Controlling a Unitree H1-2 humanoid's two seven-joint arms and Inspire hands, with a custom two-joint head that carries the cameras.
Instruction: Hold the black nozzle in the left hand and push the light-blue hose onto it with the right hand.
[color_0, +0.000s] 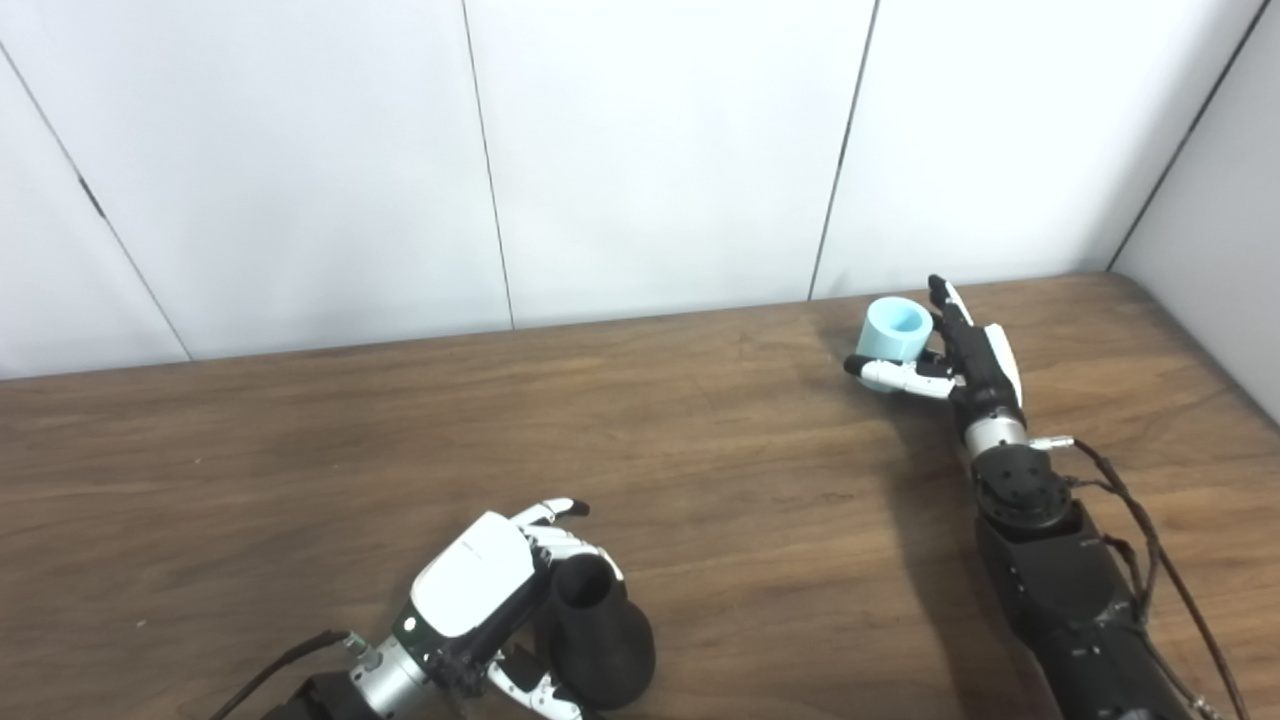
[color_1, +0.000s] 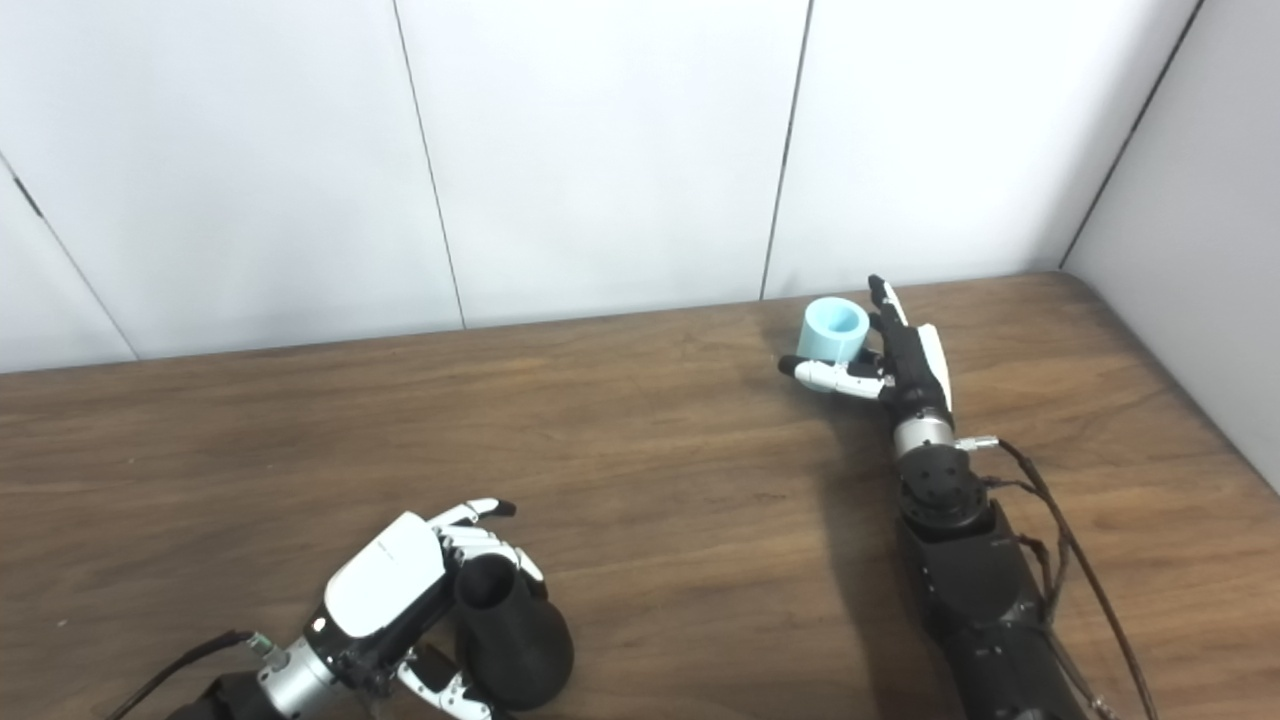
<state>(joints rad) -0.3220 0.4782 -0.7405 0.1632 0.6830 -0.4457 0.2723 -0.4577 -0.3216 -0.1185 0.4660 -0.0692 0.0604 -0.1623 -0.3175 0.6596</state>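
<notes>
The black nozzle (color_0: 598, 630) stands on the table near the front left, wide base down and narrow mouth up. My left hand (color_0: 480, 590) is wrapped around it: fingers curl behind the neck and the thumb lies against the base in front. Far back on the right stands the light-blue hose (color_0: 893, 329), a short upright tube with its opening on top. My right hand (color_0: 955, 360) is open around the hose. Its fingers stretch straight along the tube's right side and its thumb reaches across in front, with no closed hold on it.
A brown wooden table (color_0: 700, 480) carries everything and meets white wall panels (color_0: 660, 150) at the back and right. The right forearm (color_0: 1060, 590), with loose cables, lies along the table's right side. A wide stretch of bare wood separates the two hands.
</notes>
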